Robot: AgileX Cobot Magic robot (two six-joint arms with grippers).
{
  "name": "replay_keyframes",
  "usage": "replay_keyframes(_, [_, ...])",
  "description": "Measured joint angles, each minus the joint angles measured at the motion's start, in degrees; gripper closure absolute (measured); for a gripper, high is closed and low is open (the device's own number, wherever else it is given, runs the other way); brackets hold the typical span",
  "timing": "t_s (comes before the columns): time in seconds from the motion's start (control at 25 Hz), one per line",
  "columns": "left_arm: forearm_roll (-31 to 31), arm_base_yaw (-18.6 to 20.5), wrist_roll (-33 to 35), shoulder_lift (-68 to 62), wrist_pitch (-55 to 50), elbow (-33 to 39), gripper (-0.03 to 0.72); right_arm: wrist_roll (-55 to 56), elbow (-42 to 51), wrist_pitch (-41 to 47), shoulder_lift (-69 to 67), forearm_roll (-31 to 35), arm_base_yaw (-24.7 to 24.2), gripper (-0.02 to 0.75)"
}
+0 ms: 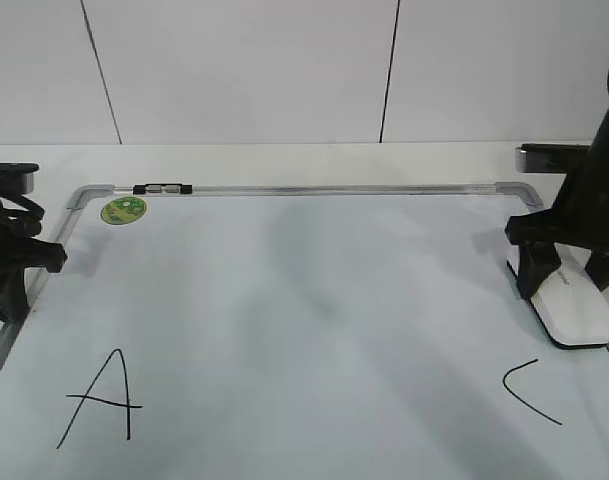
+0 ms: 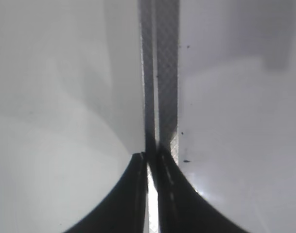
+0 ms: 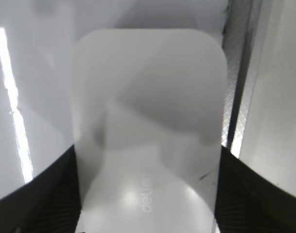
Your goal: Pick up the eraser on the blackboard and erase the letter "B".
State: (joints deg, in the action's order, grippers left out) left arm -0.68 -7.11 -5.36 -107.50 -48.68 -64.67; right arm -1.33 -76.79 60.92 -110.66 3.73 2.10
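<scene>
The blackboard point(image 1: 304, 290) lies flat, a white board with a silver frame. On it I see a black "A" point(image 1: 102, 398) at the near left and a "C" point(image 1: 530, 391) at the near right. No letter "B" shows; the board between them is bare. The white eraser point(image 1: 581, 308) rests on the board by its right edge. My right gripper point(image 1: 564, 283) is shut on it. In the right wrist view the eraser point(image 3: 148, 97) fills the space between the black fingers point(image 3: 148, 158). My left gripper point(image 1: 14, 285) is shut and empty over the left frame point(image 2: 165, 73); its tips point(image 2: 151, 156) meet.
A round green sticker point(image 1: 123, 210) sits at the board's far left corner. A black clip point(image 1: 162, 188) sits on the far frame rail. A white wall stands behind the table. The board's right frame point(image 3: 237, 97) runs close beside the eraser.
</scene>
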Motion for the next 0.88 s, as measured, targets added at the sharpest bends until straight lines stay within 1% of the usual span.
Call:
replay_keyframes(0.16, [0.0, 0.0, 0.0, 0.0, 0.0, 0.0, 0.665, 0.0, 0.0, 0.81, 0.0, -0.05, 0.0, 0.093])
replay_keyframes(0.24, [0.0, 0.0, 0.0, 0.0, 0.0, 0.0, 0.665, 0.0, 0.0, 1.3, 0.0, -0.14, 0.0, 0.076])
replay_keyframes(0.44, [0.0, 0.0, 0.0, 0.0, 0.0, 0.0, 0.665, 0.0, -0.99, 3.6, 0.0, -0.14, 0.0, 0.075])
replay_keyframes(0.68, [0.0, 0.0, 0.0, 0.0, 0.0, 0.0, 0.664, 0.22, -5.91, 7.7, 0.0, 0.05, 0.0, 0.083])
replay_keyframes(0.8, [0.0, 0.0, 0.0, 0.0, 0.0, 0.0, 0.664, 0.46, -7.98, 8.07, 0.0, 0.7, 0.0, 0.101])
replay_keyframes(0.88, [0.0, 0.0, 0.0, 0.0, 0.0, 0.0, 0.664, 0.7, -8.74, 8.23, 0.0, 1.25, 0.0, 0.13])
